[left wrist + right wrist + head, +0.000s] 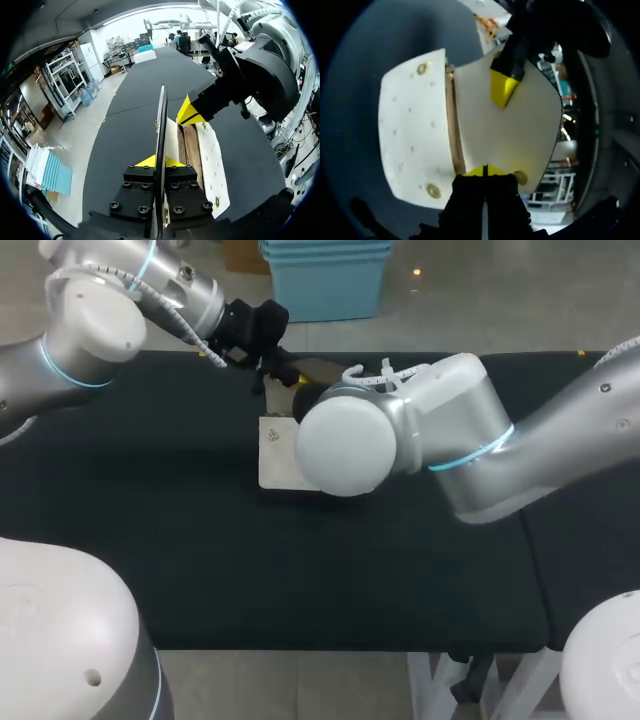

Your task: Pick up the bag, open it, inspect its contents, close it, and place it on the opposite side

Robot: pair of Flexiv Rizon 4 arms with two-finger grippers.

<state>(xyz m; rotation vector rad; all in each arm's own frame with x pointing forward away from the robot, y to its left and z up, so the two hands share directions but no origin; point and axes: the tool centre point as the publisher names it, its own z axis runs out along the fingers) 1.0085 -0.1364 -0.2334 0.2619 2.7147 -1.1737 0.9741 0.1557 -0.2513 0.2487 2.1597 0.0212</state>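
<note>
While the flap (161,120) of the bag (275,455) is clamped upright in the left gripper (152,161), with the right gripper (485,171) pinched together alongside, inspection is judged underway; closing comes next.

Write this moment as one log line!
bag: flap lifted | left gripper: shut on flap | right gripper: shut beside flap
</note>
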